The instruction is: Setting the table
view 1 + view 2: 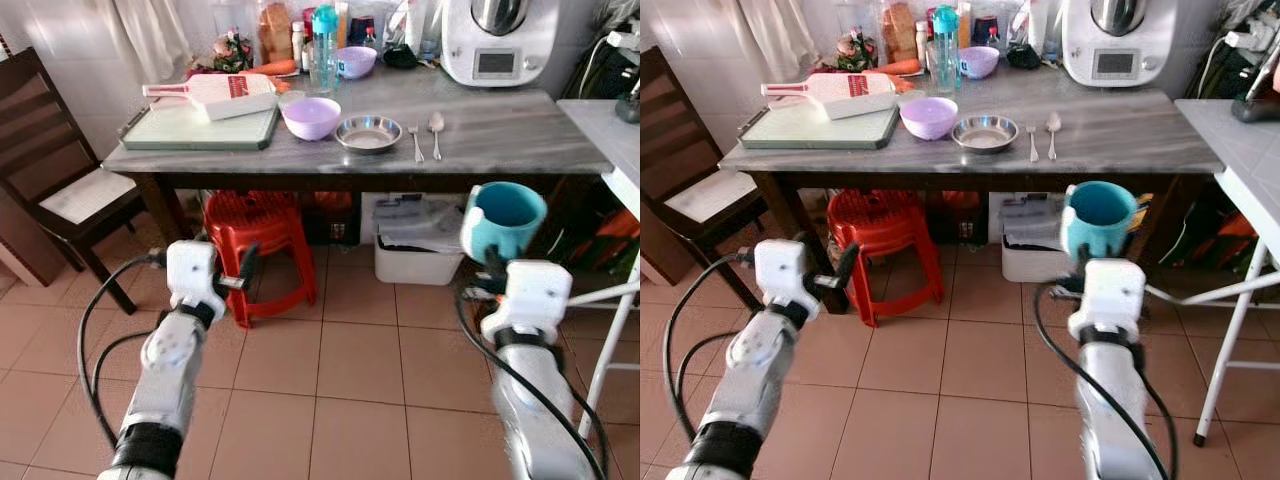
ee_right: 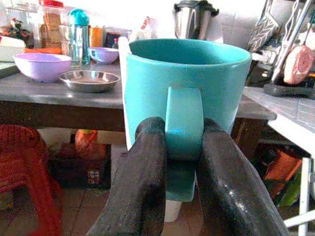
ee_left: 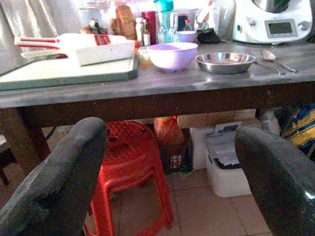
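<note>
My right gripper (image 1: 492,262) is shut on the handle of a teal mug (image 1: 504,218), held upright in the air in front of the table's right part. In the right wrist view both black fingers (image 2: 142,182) clamp the mug's handle (image 2: 183,123). On the grey tabletop (image 1: 500,125) lie a steel plate (image 1: 368,132), a fork (image 1: 416,142) and a spoon (image 1: 436,128), with a lilac bowl (image 1: 311,116) to their left. My left gripper (image 1: 247,272) is open and holds nothing, low in front of the red stool (image 1: 262,238).
A cutting board (image 1: 200,128) with a white slicer (image 1: 225,94) covers the table's left end. Bottles, a small bowl and a kitchen machine (image 1: 498,38) line the back. A dark chair (image 1: 55,190) stands left, a white box (image 1: 418,245) under the table, a white folding table (image 1: 605,130) right.
</note>
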Controlling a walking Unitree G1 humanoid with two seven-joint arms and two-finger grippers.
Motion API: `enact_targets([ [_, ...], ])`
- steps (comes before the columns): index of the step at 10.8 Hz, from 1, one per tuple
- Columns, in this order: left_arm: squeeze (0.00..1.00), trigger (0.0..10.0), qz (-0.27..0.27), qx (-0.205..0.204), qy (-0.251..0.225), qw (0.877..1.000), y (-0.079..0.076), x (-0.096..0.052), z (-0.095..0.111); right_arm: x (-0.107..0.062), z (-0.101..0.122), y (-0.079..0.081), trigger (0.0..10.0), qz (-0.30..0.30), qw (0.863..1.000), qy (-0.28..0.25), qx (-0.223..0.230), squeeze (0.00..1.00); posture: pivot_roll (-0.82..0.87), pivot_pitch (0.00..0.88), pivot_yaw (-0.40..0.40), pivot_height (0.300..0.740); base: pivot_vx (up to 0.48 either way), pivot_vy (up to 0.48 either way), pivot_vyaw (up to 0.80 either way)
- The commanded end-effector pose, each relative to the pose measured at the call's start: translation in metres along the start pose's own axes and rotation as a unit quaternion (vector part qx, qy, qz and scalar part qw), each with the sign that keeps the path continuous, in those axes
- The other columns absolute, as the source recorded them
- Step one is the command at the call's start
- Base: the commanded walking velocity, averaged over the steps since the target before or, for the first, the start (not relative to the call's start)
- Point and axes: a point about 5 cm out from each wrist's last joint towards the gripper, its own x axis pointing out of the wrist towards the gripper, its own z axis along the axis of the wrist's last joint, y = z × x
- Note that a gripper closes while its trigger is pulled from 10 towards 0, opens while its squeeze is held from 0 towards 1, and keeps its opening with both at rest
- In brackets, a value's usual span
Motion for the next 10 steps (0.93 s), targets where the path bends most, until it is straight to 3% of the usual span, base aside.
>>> enact_targets([
  [1,0.00,10.0,-0.005,0.005,-0.010,1.000,0.001,-0.001,0.005,-0.005,0.005,-0.001,10.0,-0.001,1.000,-0.008,-0.002,0.00,0.00,0.000,0.056,0.740,0.289,0.000,0.00],
  [10,0.00,10.0,-0.059,-0.022,0.000,0.998,-0.018,-0.010,0.003,-0.010,0.004,0.000,10.0,-0.003,1.000,0.003,0.001,0.00,-0.01,0.000,0.059,0.740,0.339,0.000,0.00],
])
